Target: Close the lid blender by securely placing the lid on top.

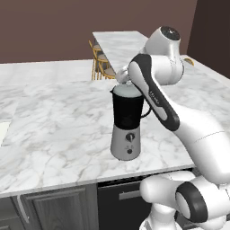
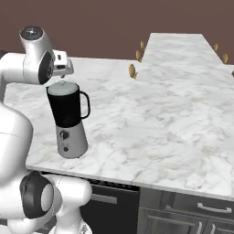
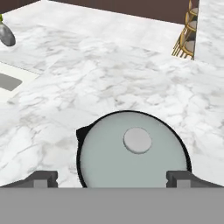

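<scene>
One blender, one lid, one pincer

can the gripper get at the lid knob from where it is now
Probably yes. The gripper hangs right above the lid, which sits on the blender. Its fingers are spread wide to either side, and nothing lies between them and the knob.

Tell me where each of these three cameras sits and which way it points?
Left base view: behind the arm's left, looking forward and down at the blender; the white arm rises at lower right.
Right base view: behind its right, same blender, arm at lower left.
Hand view: on the hand, looking down on the lid between the open claw tips.
All three share the blender and marble counter.
</scene>
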Available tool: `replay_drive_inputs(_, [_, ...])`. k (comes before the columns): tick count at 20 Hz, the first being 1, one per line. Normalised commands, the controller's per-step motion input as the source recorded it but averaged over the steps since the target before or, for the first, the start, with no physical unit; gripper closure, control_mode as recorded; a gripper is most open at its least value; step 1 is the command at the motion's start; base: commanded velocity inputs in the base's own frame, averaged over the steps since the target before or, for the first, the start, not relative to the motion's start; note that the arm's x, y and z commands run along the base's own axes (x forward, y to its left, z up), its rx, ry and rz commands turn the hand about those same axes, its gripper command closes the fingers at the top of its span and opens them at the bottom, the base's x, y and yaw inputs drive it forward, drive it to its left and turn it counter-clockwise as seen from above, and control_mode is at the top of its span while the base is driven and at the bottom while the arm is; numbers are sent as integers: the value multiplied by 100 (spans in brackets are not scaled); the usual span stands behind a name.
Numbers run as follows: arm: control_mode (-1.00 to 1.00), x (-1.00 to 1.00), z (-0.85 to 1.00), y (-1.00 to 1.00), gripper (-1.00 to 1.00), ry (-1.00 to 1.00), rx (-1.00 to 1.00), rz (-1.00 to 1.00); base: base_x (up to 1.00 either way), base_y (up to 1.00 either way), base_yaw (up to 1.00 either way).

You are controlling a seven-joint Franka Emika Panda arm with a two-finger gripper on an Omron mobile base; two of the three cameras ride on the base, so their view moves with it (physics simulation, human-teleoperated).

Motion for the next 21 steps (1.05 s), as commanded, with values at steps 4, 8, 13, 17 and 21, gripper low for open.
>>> replay_drive_inputs(4, [-100, -84, 0, -15, -100, -7, 3, 0, 0, 0, 0])
replay_drive_inputs(8, [-100, -66, 3, -22, -100, -11, 0, 0, 0, 0, 0])
replay_drive_inputs(13, [-100, -47, 8, -32, -100, -17, 0, 0, 0, 0, 0])
replay_drive_inputs(17, [-100, -17, 0, -32, -100, -8, 0, 0, 0, 0, 0])
replay_drive_inputs(21, [-100, 0, 0, -8, -100, 0, 0, 0, 0, 0, 0])
